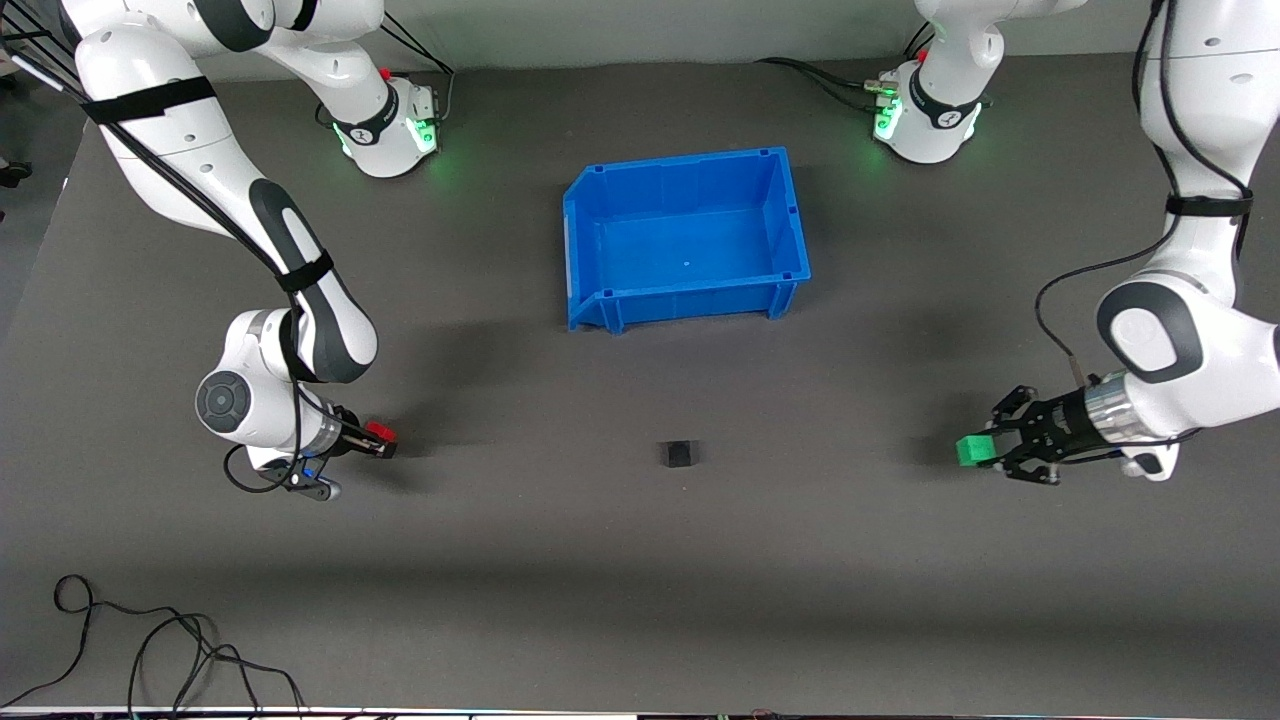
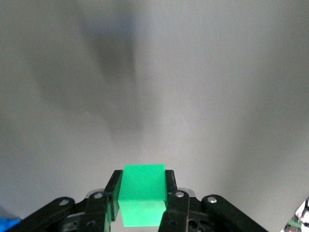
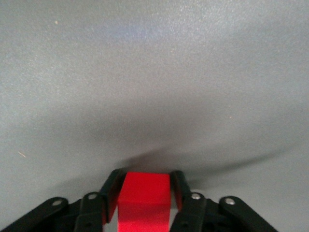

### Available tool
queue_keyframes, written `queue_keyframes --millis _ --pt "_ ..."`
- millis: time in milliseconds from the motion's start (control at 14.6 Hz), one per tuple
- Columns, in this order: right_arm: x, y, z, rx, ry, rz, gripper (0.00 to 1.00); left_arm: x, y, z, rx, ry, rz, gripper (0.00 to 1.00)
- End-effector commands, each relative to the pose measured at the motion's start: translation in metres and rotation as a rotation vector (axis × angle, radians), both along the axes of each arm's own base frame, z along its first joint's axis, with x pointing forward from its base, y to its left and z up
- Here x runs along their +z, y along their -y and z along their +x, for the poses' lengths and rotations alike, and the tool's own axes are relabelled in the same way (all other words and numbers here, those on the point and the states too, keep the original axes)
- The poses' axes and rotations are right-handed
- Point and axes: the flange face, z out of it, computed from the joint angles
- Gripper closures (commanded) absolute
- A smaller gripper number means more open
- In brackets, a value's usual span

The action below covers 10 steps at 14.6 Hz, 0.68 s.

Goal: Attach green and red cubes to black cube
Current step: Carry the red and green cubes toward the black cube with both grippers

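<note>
The black cube point(image 1: 679, 454) lies on the dark table, nearer to the front camera than the blue bin. My left gripper point(image 1: 975, 450) is shut on the green cube point(image 1: 971, 450), held above the table toward the left arm's end. In the left wrist view the green cube point(image 2: 142, 194) sits between the fingers point(image 2: 114, 192). My right gripper point(image 1: 380, 438) is closing on the red cube point(image 1: 379, 431), down at the table toward the right arm's end. In the right wrist view the red cube point(image 3: 144, 200) sits between the fingers point(image 3: 110, 192). Both cubes are apart from the black cube.
A blue bin point(image 1: 590, 235) stands open, with nothing in it, between the two arm bases, farther from the front camera than the black cube. A loose black cable point(image 1: 150, 645) lies at the table's front edge toward the right arm's end.
</note>
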Motion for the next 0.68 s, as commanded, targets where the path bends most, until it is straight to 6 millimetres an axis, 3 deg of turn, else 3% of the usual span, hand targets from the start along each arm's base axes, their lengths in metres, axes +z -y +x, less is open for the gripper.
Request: queue_keyframes --millis 0,68,205,342,479,616 --pt "-0.013 0.001 0.000 -0.040 0.025 -0.001 0.89 0.003 0.070 0.004 -0.015 -0.028 0.010 0.89" --pt "-0.013 0.000 -0.001 -0.054 0.026 -0.002 1.00 0.005 0.095 0.006 -0.009 -0.031 0.011 0.89" --pt "-0.006 -0.011 0.000 -0.109 0.036 -0.002 1.00 0.001 0.155 0.008 -0.005 -0.036 0.023 0.89" --pt "-0.001 -0.041 0.000 -0.186 0.039 -0.005 1.00 -0.001 0.203 0.008 -0.057 -0.021 0.022 0.89" --pt "0.007 -0.082 0.001 -0.274 0.052 -0.003 1.00 -0.006 0.233 0.010 -0.070 -0.026 0.020 0.89" --pt "0.017 -0.126 0.003 -0.382 0.069 0.005 1.00 -0.005 0.249 0.013 -0.073 -0.022 0.023 0.89"
